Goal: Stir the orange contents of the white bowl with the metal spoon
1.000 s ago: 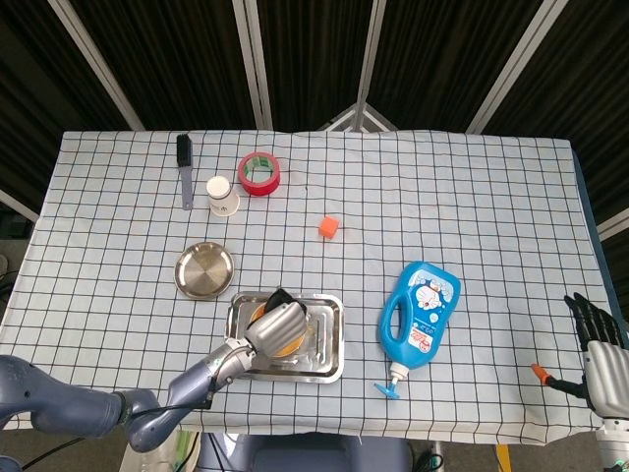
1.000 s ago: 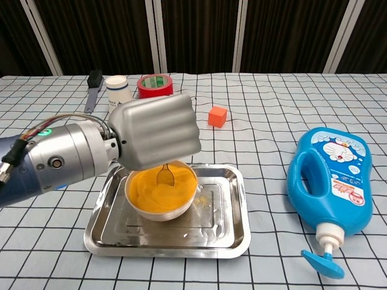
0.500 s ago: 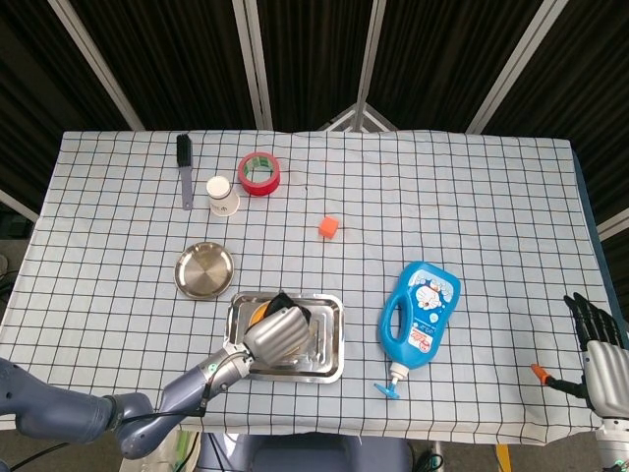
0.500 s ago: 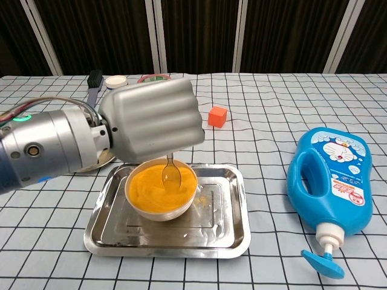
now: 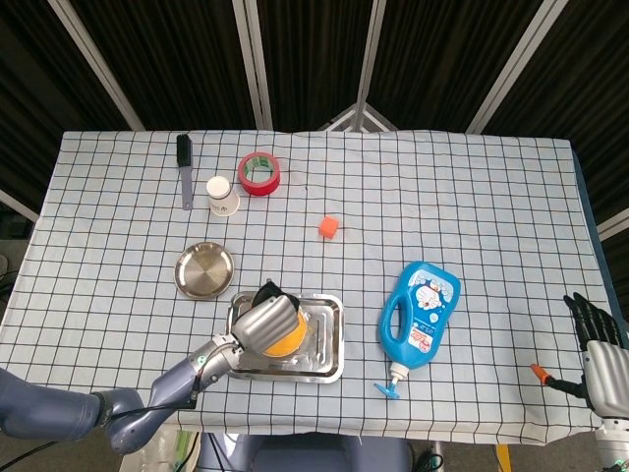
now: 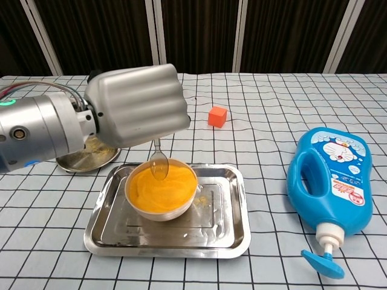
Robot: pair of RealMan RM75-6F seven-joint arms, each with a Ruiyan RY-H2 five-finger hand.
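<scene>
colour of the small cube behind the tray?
Orange; the cube shows best in the chest view.

The left hand (image 6: 136, 106) hangs over the white bowl (image 6: 161, 208), blocking the way down from above and from the left. The bowl sits about in the middle of a steel tray (image 6: 227, 232) near the table's front edge. A blue bottle (image 6: 329, 175) lies to the right, with open cloth between it and the tray. Just behind the tray's left corner lies a steel plate (image 5: 204, 269). Towards the table's middle stands an orange cube (image 6: 217, 116).
</scene>
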